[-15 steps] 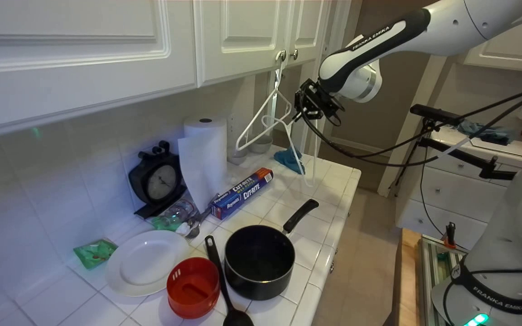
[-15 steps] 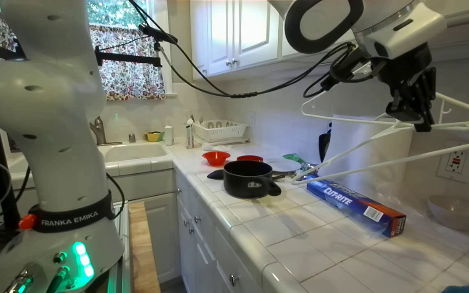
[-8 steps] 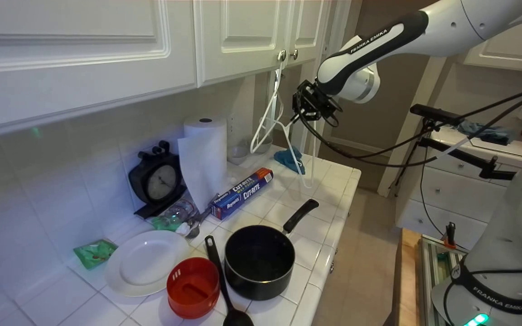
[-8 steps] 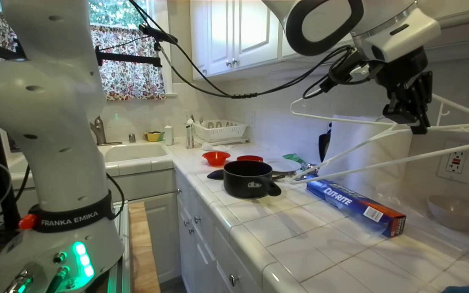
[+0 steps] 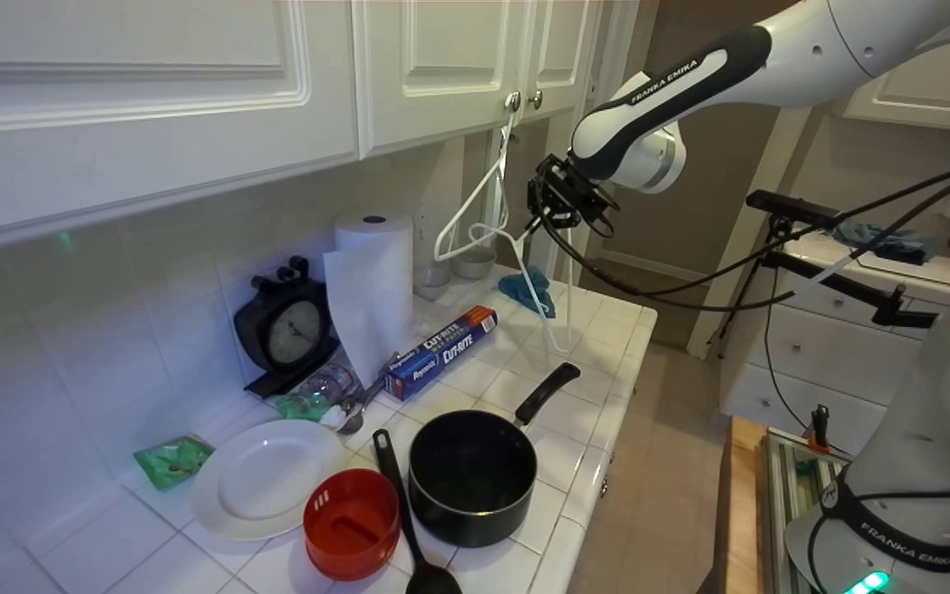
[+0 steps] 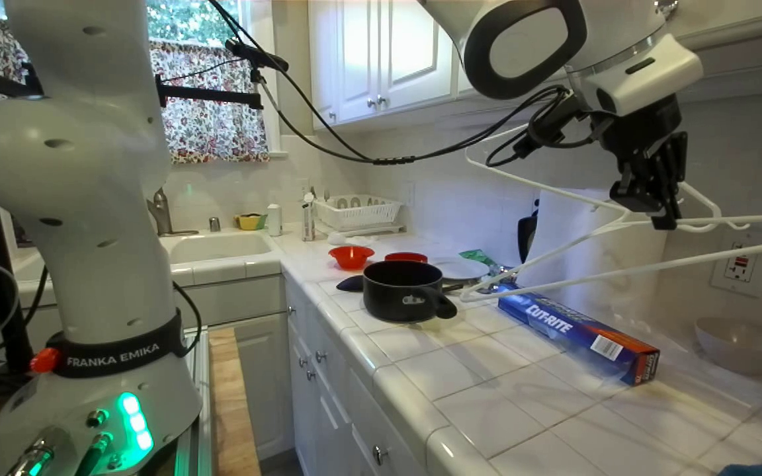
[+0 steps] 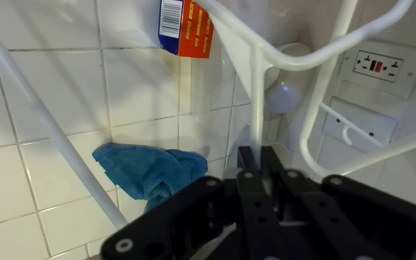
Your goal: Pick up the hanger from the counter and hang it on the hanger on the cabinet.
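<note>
- Gripper (image 7: 258, 154): jaws clenched on a white bar of the held hanger (image 7: 257, 94), just beside the joint where its bars meet.
- Held hanger: suspended over the counter (image 5: 607, 330), tilted, one corner pointing down toward the tiles.
- Second hanger (image 7: 321, 81): hooked over a round knob (image 5: 513, 101) on the upper cabinet (image 5: 458, 45), body hanging below the door edge.
- Hanger contact: in an exterior view, the hook (image 5: 483, 226) of the held hanger overlaps the lower part of the second hanger; from where I stand, I cannot tell whether they touch.
- Robot arm (image 5: 797, 70): reaches across above the counter, wrist angled downward, dark cables looping from it.
- Blue cloth (image 7: 150, 168): crumpled on the counter, at a level below the gripper.
- Wax paper box (image 5: 440, 353): lying on the counter, between the paper towel roll (image 5: 383, 285) and the saucepan (image 5: 472, 524).
- Black spoon (image 5: 413, 540): lying between the saucepan and the red container (image 5: 349, 549).
- White plate (image 5: 259, 483): just beside the red container, on the wall side.
- Wall outlet (image 7: 377, 66): visible past the bars of the second hanger in the wrist view.
</note>
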Robot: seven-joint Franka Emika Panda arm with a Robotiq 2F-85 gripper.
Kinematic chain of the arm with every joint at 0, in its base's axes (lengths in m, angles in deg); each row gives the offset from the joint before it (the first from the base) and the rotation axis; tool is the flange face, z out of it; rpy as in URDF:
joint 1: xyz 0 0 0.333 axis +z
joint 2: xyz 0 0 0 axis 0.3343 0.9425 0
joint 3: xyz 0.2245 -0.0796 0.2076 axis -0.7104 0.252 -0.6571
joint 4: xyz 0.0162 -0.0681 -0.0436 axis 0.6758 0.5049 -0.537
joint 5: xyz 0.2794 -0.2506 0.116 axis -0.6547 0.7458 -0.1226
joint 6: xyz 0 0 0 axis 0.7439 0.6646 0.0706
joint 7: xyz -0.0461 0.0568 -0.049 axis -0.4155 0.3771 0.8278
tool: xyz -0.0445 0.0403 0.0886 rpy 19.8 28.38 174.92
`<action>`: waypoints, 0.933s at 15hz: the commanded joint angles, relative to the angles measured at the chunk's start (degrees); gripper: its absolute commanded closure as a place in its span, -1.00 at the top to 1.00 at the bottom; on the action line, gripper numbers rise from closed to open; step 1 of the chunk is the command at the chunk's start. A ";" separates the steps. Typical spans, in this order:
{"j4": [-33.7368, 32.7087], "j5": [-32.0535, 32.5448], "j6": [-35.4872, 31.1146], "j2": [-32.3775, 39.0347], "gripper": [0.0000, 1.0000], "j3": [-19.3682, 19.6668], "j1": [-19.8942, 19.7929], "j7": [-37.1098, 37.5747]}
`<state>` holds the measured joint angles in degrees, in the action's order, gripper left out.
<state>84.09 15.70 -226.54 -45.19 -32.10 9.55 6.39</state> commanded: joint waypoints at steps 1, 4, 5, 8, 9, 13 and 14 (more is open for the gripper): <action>-1.06 0.31 1.57 0.87 -0.89 -0.56 -0.15 1.44; -1.10 -0.30 2.12 0.95 -0.89 -0.66 -0.26 1.59; -1.14 -0.38 2.34 0.98 -0.89 -0.66 -0.29 1.59; -1.17 -0.30 2.95 1.03 -0.61 -0.61 -0.35 1.97; -1.18 -0.22 3.13 1.02 -0.30 -0.58 -0.36 2.17; -1.18 -0.10 3.30 0.94 0.23 -0.53 -0.44 2.93; -1.17 -0.10 3.31 0.90 0.35 -0.53 -0.46 3.05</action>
<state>84.08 15.61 -224.60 -44.59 -32.47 9.40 7.91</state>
